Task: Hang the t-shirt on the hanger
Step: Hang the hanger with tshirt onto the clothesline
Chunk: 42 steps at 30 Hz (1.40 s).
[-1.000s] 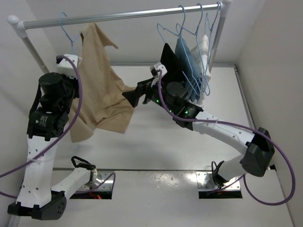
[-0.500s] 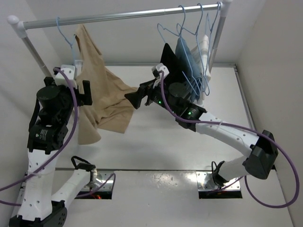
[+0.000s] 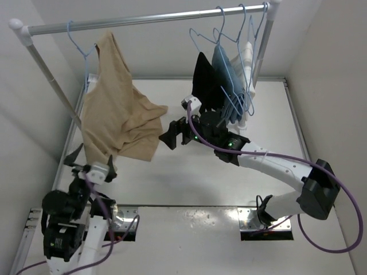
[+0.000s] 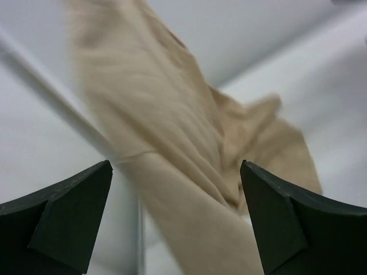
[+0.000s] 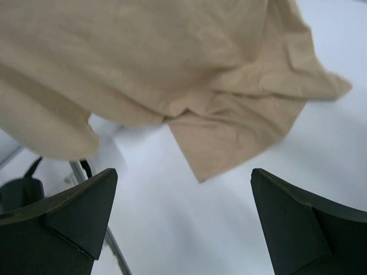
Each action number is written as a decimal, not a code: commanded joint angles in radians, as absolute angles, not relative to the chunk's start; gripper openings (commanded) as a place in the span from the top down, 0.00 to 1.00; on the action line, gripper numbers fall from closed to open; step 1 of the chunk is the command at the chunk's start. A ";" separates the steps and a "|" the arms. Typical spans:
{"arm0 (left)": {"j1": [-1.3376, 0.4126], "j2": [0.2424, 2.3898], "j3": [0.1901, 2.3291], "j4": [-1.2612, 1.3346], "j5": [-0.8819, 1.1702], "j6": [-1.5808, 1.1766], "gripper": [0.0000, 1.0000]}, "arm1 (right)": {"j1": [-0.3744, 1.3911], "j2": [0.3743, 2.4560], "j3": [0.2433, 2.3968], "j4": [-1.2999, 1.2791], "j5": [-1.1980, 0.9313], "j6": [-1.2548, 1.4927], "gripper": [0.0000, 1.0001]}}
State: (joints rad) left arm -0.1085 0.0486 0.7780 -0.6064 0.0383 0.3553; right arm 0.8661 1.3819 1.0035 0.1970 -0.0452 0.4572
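High on the left of the rail (image 3: 149, 20), tan t-shirt (image 3: 117, 114) hanging bunched from the blue hanger (image 3: 80, 46), left tool (image 3: 92, 162) low beneath it – spread wide, empty, right tool (image 3: 167, 133) wide too – beside the hem, holding nothing

Tan t-shirt (image 3: 117, 109) askew on light-blue hanger (image 3: 81, 46)
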 commanded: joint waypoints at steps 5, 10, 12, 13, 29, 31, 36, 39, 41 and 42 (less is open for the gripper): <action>-0.098 -0.081 0.707 -0.917 0.285 0.690 0.00 | 0.868 1.332 0.908 0.199 -0.035 0.526 0.00; -0.109 -0.092 0.637 -1.042 0.461 0.982 0.00 | 0.856 1.319 0.812 0.193 0.061 0.568 0.00; -0.109 -0.092 0.606 -1.087 0.512 1.170 0.00 | 0.856 1.308 0.766 0.172 0.119 0.593 0.00; -0.109 -0.101 0.591 -1.135 0.553 1.230 0.00 | 0.856 1.296 0.747 0.172 0.162 0.603 0.00; -0.100 -0.074 0.477 -1.106 0.658 1.299 0.00 | 0.856 1.059 0.377 0.157 0.566 0.977 0.00; -0.100 -0.074 0.468 -1.106 0.658 1.299 0.00 | 0.856 1.058 0.377 0.111 0.586 0.989 0.00; -0.100 -0.064 0.468 -1.106 0.658 1.299 0.00 | 0.856 1.069 0.387 0.080 0.618 1.066 0.00; -0.100 -0.064 0.468 -1.106 0.658 1.299 0.00 | 0.856 1.092 0.408 0.071 0.627 1.077 0.00; -0.100 -0.064 0.468 -1.106 0.658 1.299 0.00 | 0.856 1.103 0.420 0.071 0.627 1.077 0.00; -0.100 -0.064 0.468 -1.106 0.658 1.299 0.00 | 0.856 1.112 0.420 0.071 0.627 1.077 0.00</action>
State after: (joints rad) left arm -0.1093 0.0044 0.4736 -1.0409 0.6163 1.3205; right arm 0.8585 1.0966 0.3801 0.0685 0.5873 1.0405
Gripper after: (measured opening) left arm 0.996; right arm 0.996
